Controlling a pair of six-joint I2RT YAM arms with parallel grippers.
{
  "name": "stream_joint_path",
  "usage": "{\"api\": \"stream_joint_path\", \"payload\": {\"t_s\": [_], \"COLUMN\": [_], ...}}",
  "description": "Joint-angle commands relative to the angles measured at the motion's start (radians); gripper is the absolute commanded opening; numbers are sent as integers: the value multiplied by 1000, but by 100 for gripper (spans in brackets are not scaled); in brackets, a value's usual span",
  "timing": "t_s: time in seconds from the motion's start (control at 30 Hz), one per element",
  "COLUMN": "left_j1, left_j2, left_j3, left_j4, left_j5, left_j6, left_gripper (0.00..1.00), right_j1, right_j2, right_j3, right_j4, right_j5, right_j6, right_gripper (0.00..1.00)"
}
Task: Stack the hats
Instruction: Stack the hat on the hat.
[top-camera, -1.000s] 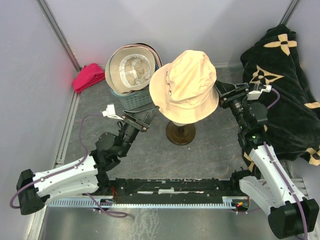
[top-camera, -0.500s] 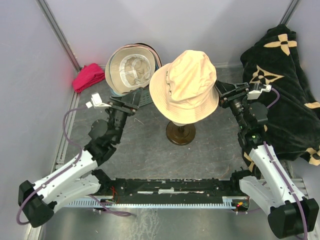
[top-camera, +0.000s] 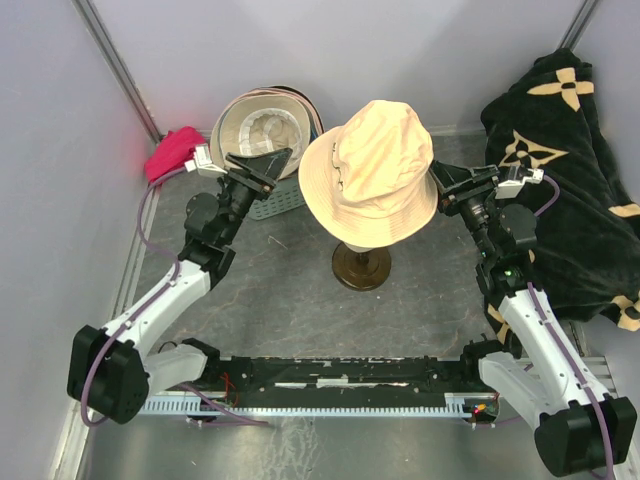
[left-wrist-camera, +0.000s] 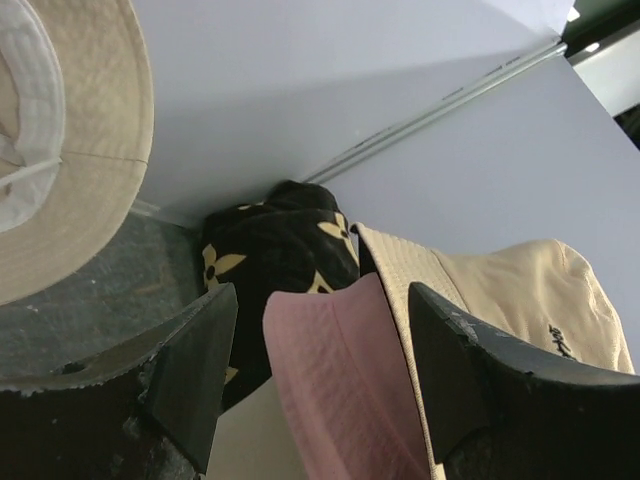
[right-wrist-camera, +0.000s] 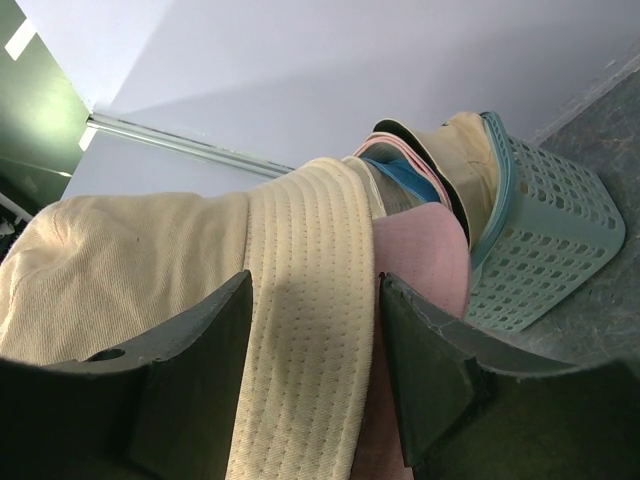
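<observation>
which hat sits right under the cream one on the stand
The pink hat, its brim showing below the cream hat; the other hats are bunched in the teal basket.

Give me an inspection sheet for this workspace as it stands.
Surface: dark grey mottled tabletop, no damage seen.
Job's things: peach fabric bucket hat over a pink fabric hat on a dark round-based stand; cream fabric hat with white lining and others nested in a teal perforated plastic basket.
Clutter: small magenta cloth, far left; large black cloth with beige flowers, right.
Grippers: left gripper jaws open near the basket, empty; right gripper jaws open astride the peach hat's brim.
Cables: purple cables along both arms.
Surroundings: pale grey walls, metal rails.
</observation>
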Motion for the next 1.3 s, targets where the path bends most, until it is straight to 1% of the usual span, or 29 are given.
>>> {"api": "stream_joint_path", "payload": {"t_s": [0.0, 0.1, 0.2, 0.4, 0.53, 0.63, 0.8, 0.9, 0.93, 0.97, 1.07, 1.1, 1.13, 1.2, 1.27], "left_j1": [24, 38, 49, 60, 61, 61, 61, 62, 62, 61, 60, 60, 61, 61, 61], "left_j2": [49, 91, 119, 202, 234, 246, 258, 280, 288, 295, 316, 319, 323, 329, 329], "left_j3": [67, 70, 88, 132, 146, 164, 169, 190, 196, 200, 206, 205, 204, 200, 193], "left_j4": [149, 234, 282, 365, 384, 357, 351, 367, 371, 380, 389, 391, 393, 393, 392], "left_j5": [192, 238, 274, 374, 411, 438, 445, 461, 468, 474, 482, 482, 483, 485, 483], "left_j6": [-104, -155, -177, -241, -260, -253, -250, -260, -264, -269, -276, -276, -278, -278, -274], "left_gripper": [75, 72, 71, 64, 61, 60, 58, 52, 48, 43, 21, 15, 10, 4, 3], "right_j1": [-12, -18, -24, -24, -25, -26, -25, -26, -26, -25, -26, -25, -27, -26, -28], "right_j2": [5, 3, 5, 9, 13, 20, 26, 34, 36, 38, 44, 45, 47, 50, 56], "right_j3": [18, 18, 20, 23, 26, 27, 32, 40, 41, 42, 45, 45, 45, 41, 39], "right_j4": [66, 66, 68, 74, 81, 89, 93, 97, 97, 98, 102, 103, 104, 105, 109], "right_j5": [-30, -36, -44, -49, -55, -64, -70, -78, -81, -80, -82, -83, -83, -82, -83], "right_j6": [8, 9, 12, 16, 21, 26, 28, 26, 27, 28, 28, 28, 28, 29, 31], "right_gripper": [62, 62, 62, 62, 62, 62, 61, 60, 59, 58, 55, 53, 50, 43, 35]}}
